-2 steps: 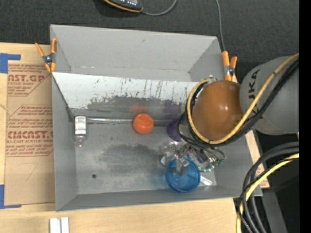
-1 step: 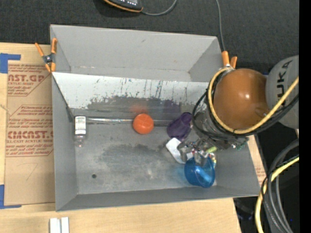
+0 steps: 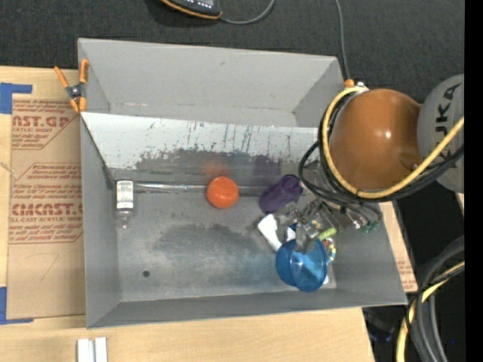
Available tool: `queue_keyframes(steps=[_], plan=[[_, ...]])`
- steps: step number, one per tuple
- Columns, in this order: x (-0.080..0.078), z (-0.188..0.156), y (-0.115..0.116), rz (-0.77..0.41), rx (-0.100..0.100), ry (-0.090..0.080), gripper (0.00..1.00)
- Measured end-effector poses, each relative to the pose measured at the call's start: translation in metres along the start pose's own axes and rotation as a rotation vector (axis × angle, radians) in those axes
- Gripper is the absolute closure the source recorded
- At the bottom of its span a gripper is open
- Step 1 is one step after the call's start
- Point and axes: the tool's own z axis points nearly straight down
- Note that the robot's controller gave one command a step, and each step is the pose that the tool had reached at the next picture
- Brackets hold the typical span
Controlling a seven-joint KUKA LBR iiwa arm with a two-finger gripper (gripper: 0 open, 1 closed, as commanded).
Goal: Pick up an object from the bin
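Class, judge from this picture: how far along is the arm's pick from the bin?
Done: gripper is low at the bin's right end, by the blue thing, white piece and purple thing. In hand: no grasp visible. Left: grip and lift one.

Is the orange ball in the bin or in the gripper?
In the bin: the orange ball lies on its floor by the back wall, apart from the gripper.

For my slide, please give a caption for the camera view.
Gripper over a blue round object and white block at right in the bin.
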Motion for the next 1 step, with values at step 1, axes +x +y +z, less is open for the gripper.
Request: queue_keyframes(steps=[1], plan=[[-0.0026, -0.0097, 0.0026, 0.035, 0.002, -0.006, 1.0]])
